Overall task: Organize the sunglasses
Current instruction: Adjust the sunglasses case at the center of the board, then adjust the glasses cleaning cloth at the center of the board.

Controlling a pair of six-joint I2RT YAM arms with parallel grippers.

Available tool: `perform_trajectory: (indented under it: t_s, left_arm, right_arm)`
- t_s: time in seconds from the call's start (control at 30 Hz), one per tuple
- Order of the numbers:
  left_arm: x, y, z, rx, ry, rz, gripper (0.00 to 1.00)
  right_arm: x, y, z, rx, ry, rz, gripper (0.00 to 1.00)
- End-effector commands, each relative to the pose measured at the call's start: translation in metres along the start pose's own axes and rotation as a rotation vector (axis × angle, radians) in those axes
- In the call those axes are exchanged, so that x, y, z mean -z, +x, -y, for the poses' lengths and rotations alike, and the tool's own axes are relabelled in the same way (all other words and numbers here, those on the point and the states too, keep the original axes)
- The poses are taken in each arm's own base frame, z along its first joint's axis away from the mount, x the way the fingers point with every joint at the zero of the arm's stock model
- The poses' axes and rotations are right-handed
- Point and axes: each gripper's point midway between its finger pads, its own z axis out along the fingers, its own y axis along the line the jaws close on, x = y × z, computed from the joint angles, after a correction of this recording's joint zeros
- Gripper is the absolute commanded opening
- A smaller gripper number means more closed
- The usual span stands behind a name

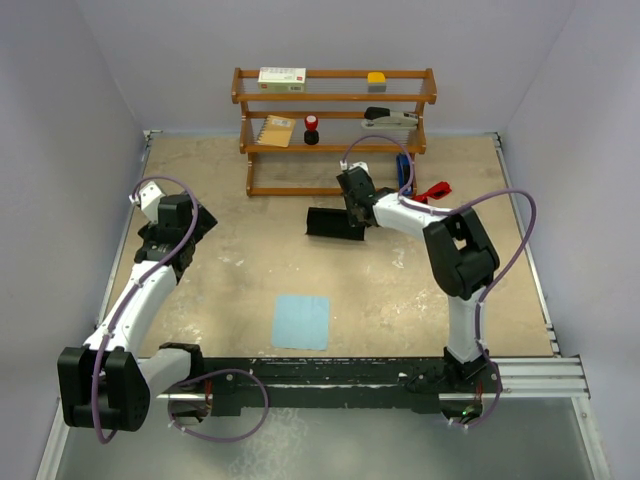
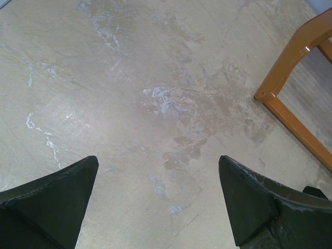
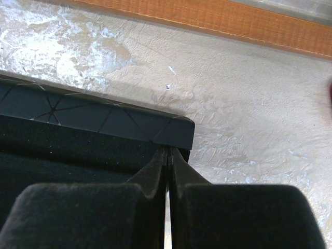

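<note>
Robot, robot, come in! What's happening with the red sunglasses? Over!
Left end effector open over bare table. Right end effector shut, tips at corner of black oblong case. Small red sunglasses untouched beside wooden shelf. Nothing on them.
</note>
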Motion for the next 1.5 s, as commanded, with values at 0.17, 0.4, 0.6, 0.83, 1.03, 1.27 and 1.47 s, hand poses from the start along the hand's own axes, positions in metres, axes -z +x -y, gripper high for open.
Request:
perform_trajectory:
  t_s: [0.17, 0.4, 0.6, 0.83, 1.03, 1.27, 1.47]
  left_arm:
    - [0.005, -0.02, 0.011, 0.012, 0.038, 0.042, 0.96]
    - [0.009, -0.018, 0.014, 0.007, 0.062, 0.027, 0.9]
    - [0.016, -0.011, 0.022, -0.001, 0.103, -0.023, 0.79]
    - [0.036, 0.007, 0.031, -0.031, 0.125, -0.065, 0.71]
    - [0.056, 0.039, 0.055, -0.082, 0.166, -0.11, 0.62]
    - [0.074, 0.074, 0.073, -0.194, 0.212, -0.201, 0.53]
    - [0.08, 0.104, 0.071, -0.268, 0.191, -0.268, 0.53]
  right_arm:
    - [0.05, -0.046, -0.004, -0.005, -0.037, 0.136, 0.03]
    - [0.105, -0.047, -0.018, 0.007, -0.112, 0.184, 0.2]
    - [0.145, -0.013, -0.049, 0.025, -0.206, 0.17, 0.23]
    - [0.184, 0.024, -0.072, -0.004, -0.382, 0.161, 0.25]
    - [0.198, 0.055, -0.064, 0.01, -0.441, 0.132, 0.26]
    - [0.205, 0.089, -0.062, 0.033, -0.513, 0.082, 0.25]
    - [0.213, 0.094, -0.06, -0.011, -0.538, 0.083, 0.25]
